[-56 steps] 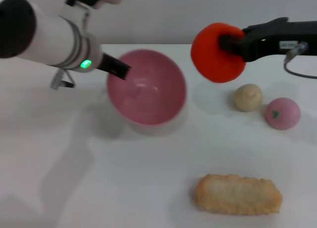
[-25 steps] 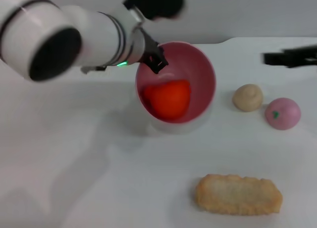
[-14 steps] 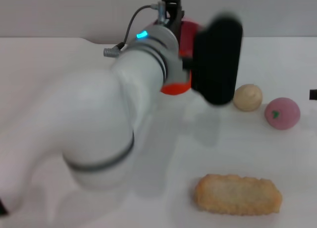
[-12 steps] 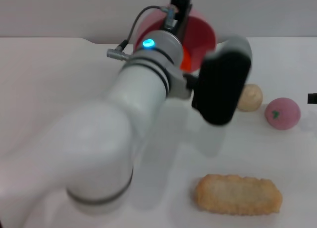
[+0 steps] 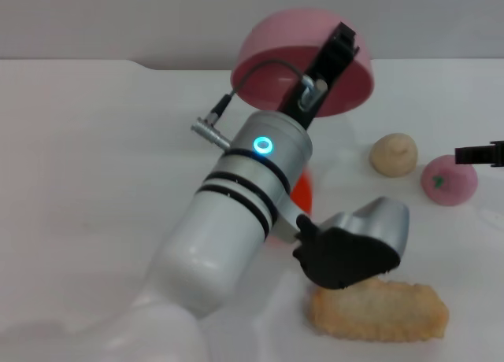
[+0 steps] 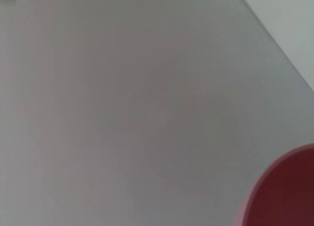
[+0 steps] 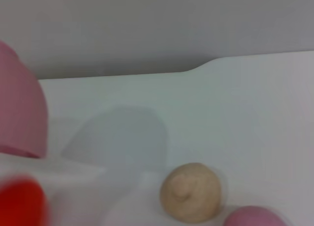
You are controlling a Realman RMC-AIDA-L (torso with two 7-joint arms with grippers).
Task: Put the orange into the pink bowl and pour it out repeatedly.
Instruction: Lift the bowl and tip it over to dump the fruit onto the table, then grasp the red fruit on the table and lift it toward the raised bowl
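Your left gripper (image 5: 340,41) is pinching the rim of the pink bowl (image 5: 276,47) and holds it up high, turned over, with the round bottom facing up. The orange (image 5: 302,195) looks to be out of the bowl. You can only see a bit of it, low down behind your left arm, near the white table (image 5: 94,142), and it is hard to tell if it has landed.

To do this step well, keep a tight hold on the rim while the bowl is upside down. Wait until the orange has come to rest. Then turn the bowl back slowly and set it down flat, away from the beige lumpy ball (image 5: 394,154), the pink ball (image 5: 449,180) and the fried bread piece (image 5: 378,311).

Your right gripper (image 5: 480,153) waits at the right side, just above the pink ball. You cannot tell if it is spread or pressed together.

There is no writing or brand to read. You only see a blue ring light (image 5: 262,146) on the left arm.
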